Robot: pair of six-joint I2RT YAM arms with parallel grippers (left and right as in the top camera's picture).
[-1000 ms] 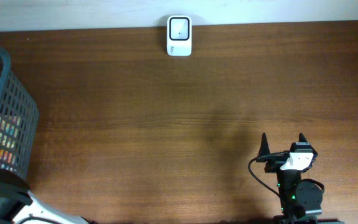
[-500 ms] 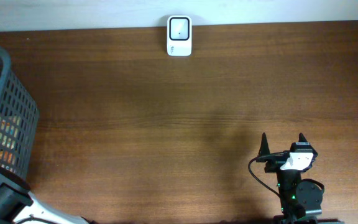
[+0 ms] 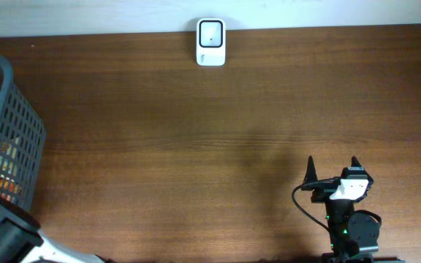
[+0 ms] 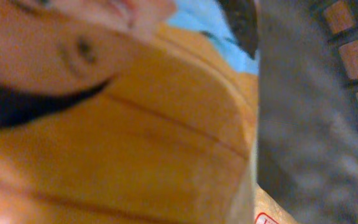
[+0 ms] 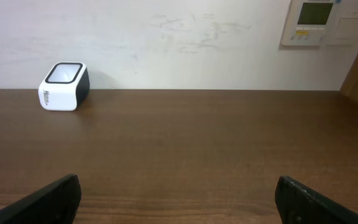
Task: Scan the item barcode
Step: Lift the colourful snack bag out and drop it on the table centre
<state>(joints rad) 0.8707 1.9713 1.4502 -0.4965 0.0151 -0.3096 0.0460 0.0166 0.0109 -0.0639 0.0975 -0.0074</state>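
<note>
Orange printed packet (image 4: 104,155): inside grey mesh basket (image 3: 20,124)
Left claw: just closed, probably gripping it; lift next
Right claw (image 3: 333,169): open

The right arm (image 3: 351,223), low at the right of the overhead frame, was black, with a white block (image 3: 349,188) behind its hand (image 3: 333,165). It had two pointed black fingers (image 3: 310,172), a looping black cable (image 3: 297,199) and a small green light (image 3: 344,232). The left arm (image 3: 6,237), in the lower left corner, was black and white.
</note>
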